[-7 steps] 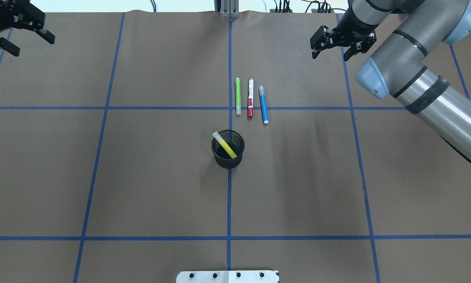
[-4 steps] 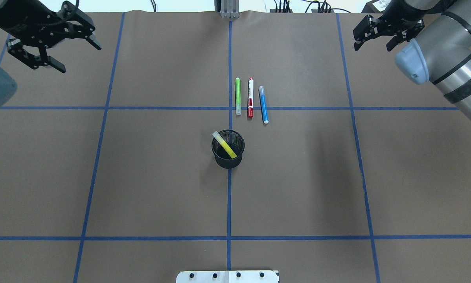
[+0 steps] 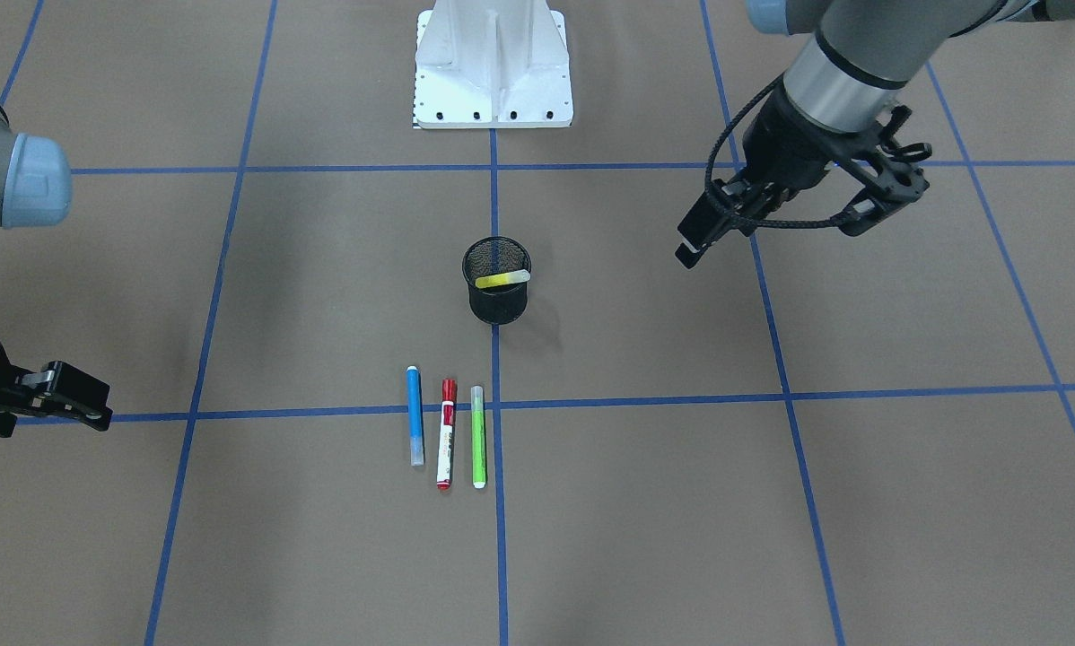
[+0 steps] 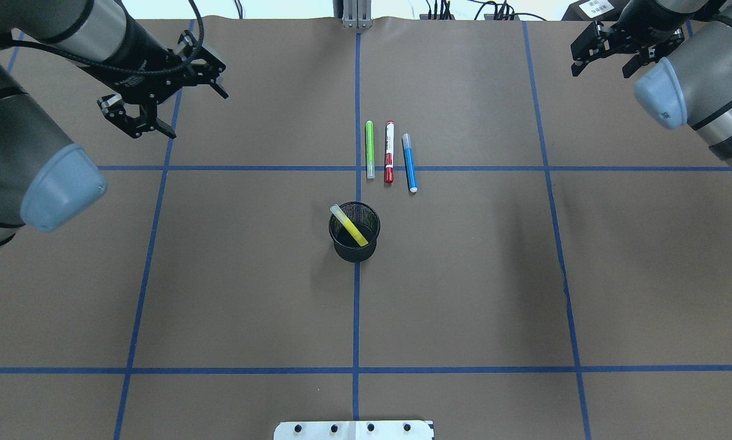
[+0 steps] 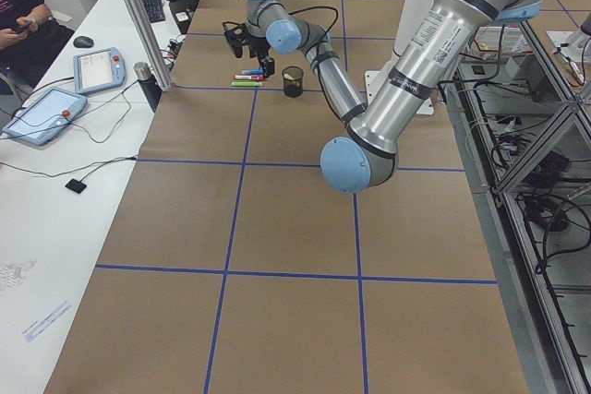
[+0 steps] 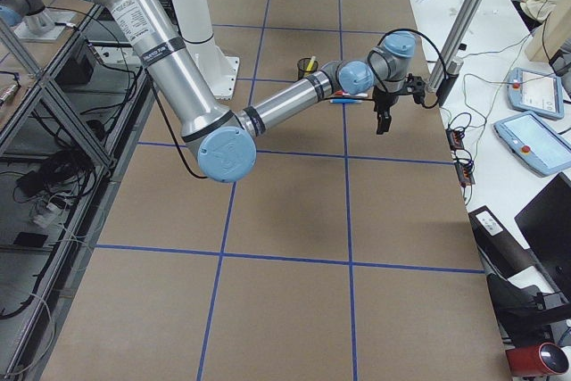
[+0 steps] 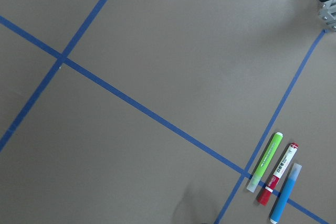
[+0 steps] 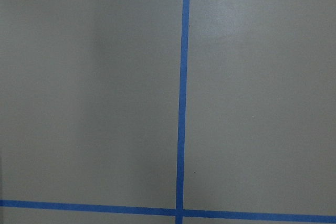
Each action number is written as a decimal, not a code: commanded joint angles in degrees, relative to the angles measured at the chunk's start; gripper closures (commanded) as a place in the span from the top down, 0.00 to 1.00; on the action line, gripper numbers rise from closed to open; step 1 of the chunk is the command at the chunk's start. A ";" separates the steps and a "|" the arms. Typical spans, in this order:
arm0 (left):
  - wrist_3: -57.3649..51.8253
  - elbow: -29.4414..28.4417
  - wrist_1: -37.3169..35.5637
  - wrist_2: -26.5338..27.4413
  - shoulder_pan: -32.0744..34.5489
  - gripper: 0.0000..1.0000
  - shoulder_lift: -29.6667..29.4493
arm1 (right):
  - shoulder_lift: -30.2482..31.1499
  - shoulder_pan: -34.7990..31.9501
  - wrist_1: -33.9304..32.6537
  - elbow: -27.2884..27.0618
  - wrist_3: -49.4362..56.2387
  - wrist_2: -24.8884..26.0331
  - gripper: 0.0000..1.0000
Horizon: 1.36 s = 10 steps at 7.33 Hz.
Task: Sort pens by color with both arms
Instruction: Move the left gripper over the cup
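The counter [image 4: 250,275] is covered in brown paper and divided by blue tape [image 4: 356,318] into a grid.

Left arm [image 4: 11,140]: enters from the left edge of the overhead view and reaches forward over the far left squares, elbow raised. Right arm [image 4: 708,79]: enters from the right edge and extends to the far right corner.

Left gripper [image 4: 198,116]: above the counter, jaws spread wide, holding nothing, well apart from the pens. Right gripper [image 4: 602,72]: near the far right edge, jaws apart, holding nothing.

A black mesh cup [image 4: 354,247] stands upright on the centre tape line. The yellow pen [image 4: 349,227] leans inside it, one end above the rim.

The green pen [image 4: 369,150], red pen [image 4: 389,153] and blue pen [image 4: 409,163] lie flat, side by side but not touching, just beyond the cup, each crossing the cross-wise tape line.

View differences:
- The front-facing view shows the white base stand [image 3: 493,63] only in part.
- The left wrist view shows the three flat pens in its lower right corner, but not the cup.
- The right wrist view shows only paper and tape.
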<state>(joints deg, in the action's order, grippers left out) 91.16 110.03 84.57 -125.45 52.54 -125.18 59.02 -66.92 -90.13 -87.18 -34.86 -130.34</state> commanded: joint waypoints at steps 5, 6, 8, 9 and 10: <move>2.00 -18.41 -15.67 7.50 -6.74 0.99 -21.49 | 0.65 -0.05 0.04 0.08 0.41 1.13 0.98; 2.09 -20.88 -15.49 8.90 -8.66 0.99 -22.46 | 0.65 -0.05 0.04 0.08 0.41 1.14 0.98; 3.31 -22.48 -15.14 9.70 -11.56 0.99 -22.83 | 0.65 0.04 0.04 0.08 0.41 1.40 0.98; 5.24 -23.01 -13.74 10.40 -12.97 0.99 -22.83 | 0.65 0.13 0.04 0.08 0.41 1.84 0.98; 6.56 -24.41 -12.08 12.14 -14.64 0.99 -22.83 | 0.65 0.39 0.04 0.25 0.41 2.10 0.98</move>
<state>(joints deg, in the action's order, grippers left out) 95.91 87.02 70.70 -114.94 39.92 -147.97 59.68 -66.76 -90.09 -87.05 -34.45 -128.61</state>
